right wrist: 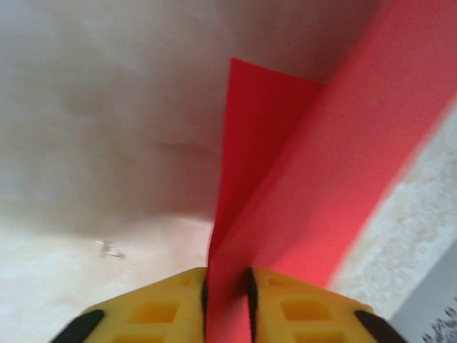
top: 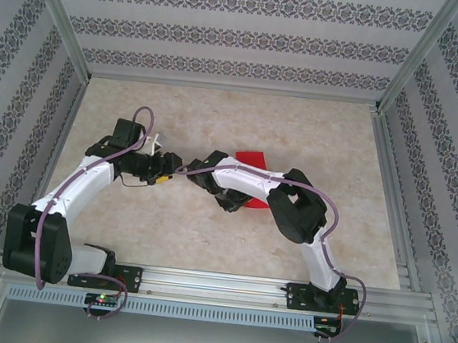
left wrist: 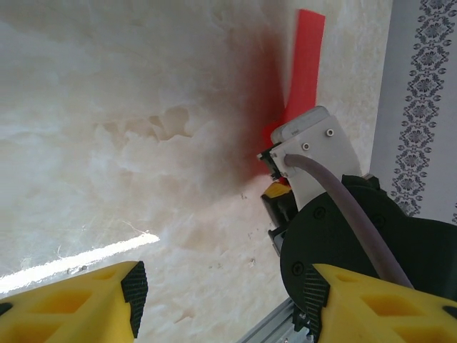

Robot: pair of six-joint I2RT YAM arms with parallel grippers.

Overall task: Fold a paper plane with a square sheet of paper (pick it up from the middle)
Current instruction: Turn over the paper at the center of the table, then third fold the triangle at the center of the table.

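A: Top view first: paper (top: 252, 158)?

B: Near the middle of the table (top: 316, 132), a little toward the far edge, partly hidden under the right arm. Right hand (top: 230, 202) right at it; left hand (top: 165, 177) just beside, on the left.

A: Left wrist view?

B: Left hand (left wrist: 221, 289) spread wide, gripping nothing. Paper (left wrist: 307, 64) off to its right as a narrow strip, beyond the right arm's wrist.

A: Right wrist view?

B: Right hand (right wrist: 227, 293) narrow, creased paper (right wrist: 285, 179) standing between the pads, long axis slanting ahead and to the right from the fingers. Pinched or merely flanked: cannot tell.

A: Nearer hand, then?

B: Right, clearly. Probably a rightward reach needed for the left to join in.
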